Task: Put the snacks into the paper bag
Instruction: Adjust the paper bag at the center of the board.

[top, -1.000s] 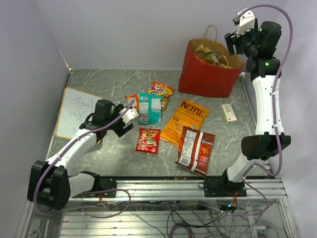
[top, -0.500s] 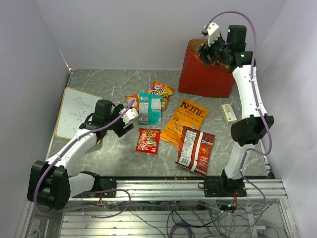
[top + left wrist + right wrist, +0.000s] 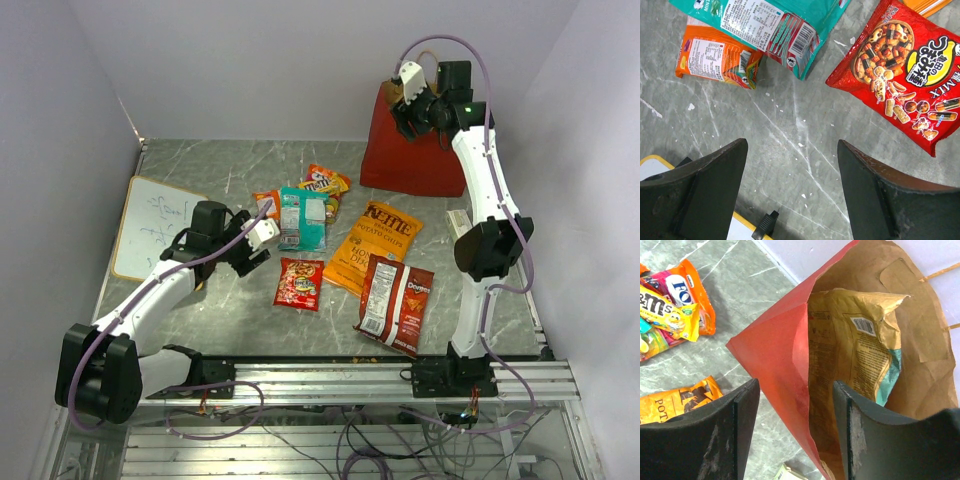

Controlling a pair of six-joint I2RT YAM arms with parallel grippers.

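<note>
The red paper bag (image 3: 410, 160) stands open at the back right, brown inside (image 3: 910, 315). A tan packet (image 3: 852, 350) and something teal (image 3: 888, 377) lie in it. My right gripper (image 3: 404, 92) hangs open over the bag's left rim, and the red wall (image 3: 785, 360) runs between its fingers without being pinched. On the table lie the orange Kettle bag (image 3: 375, 245), the red Doritos bag (image 3: 395, 303), a small red pack (image 3: 299, 283), a teal pack (image 3: 302, 218), an orange pack (image 3: 266, 203) and candy packs (image 3: 325, 183). My left gripper (image 3: 262, 240) is open over bare table (image 3: 792, 165), short of the red pack (image 3: 905, 75).
A white board (image 3: 155, 225) lies at the left, its yellow-edged corner under my left fingers. A small white box (image 3: 461, 226) sits to the right, partly behind the right arm. The walls close in at the back and on both sides.
The right arm has swung left from the bag's right side to above its left rim, and its jaws have narrowed a little. The left arm has not moved.
</note>
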